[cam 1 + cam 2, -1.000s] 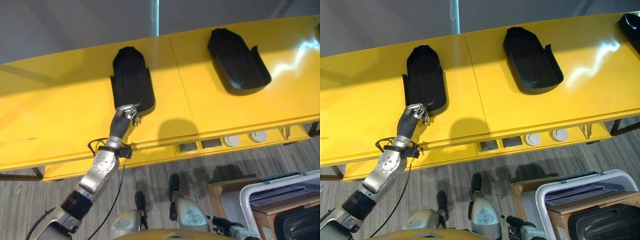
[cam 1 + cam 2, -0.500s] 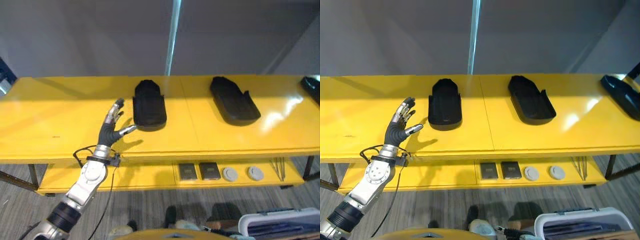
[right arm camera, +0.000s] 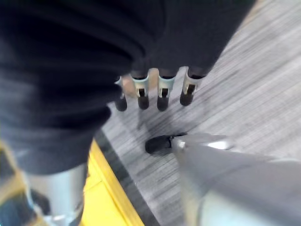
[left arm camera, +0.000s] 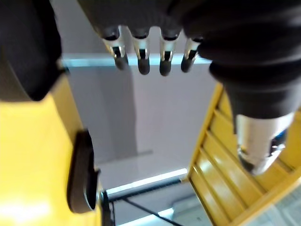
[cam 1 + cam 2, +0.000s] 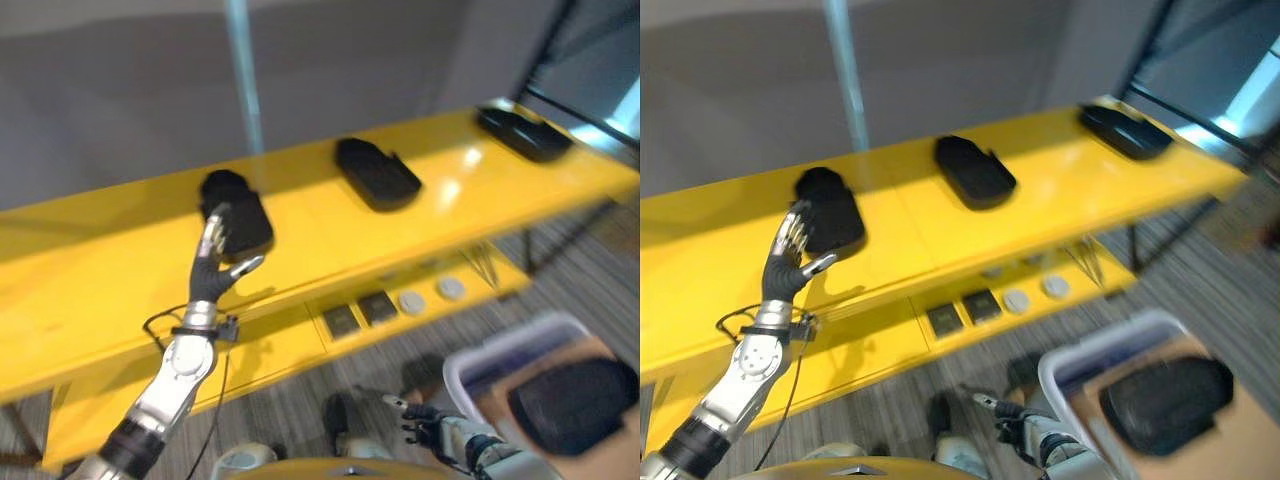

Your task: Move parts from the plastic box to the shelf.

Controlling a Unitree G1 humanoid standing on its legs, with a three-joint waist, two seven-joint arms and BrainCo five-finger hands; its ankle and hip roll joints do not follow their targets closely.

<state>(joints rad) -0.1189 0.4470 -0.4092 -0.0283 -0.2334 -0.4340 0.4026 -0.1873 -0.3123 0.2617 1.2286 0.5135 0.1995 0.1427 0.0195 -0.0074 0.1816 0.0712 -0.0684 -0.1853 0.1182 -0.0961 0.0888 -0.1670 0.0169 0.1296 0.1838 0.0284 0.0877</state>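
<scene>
Three black moulded parts lie on the yellow shelf point(image 5: 330, 225): one on the left point(image 5: 238, 212), one in the middle point(image 5: 378, 175), one far right point(image 5: 523, 133). My left hand point(image 5: 212, 268) is raised in front of the left part, open with fingers straight up, holding nothing. In the left wrist view its fingertips point(image 4: 141, 63) point past a black part point(image 4: 82, 176) on the shelf. The plastic box point(image 5: 478, 368) stands on the floor at lower right with another black part point(image 5: 570, 405) in it. My right hand point(image 5: 422, 430) hangs low beside the box, open and empty.
The shelf's lower level carries two grey square pieces point(image 5: 345, 320) and two pale round discs point(image 5: 411, 300). A pale post point(image 5: 243, 75) rises behind the shelf against a grey wall. Grey striped floor point(image 3: 225, 94) lies below my right hand.
The camera has swung to the right, bringing the far-right part fully into sight. My left hand, which was at the left part's near end, has let go and lifted, open.
</scene>
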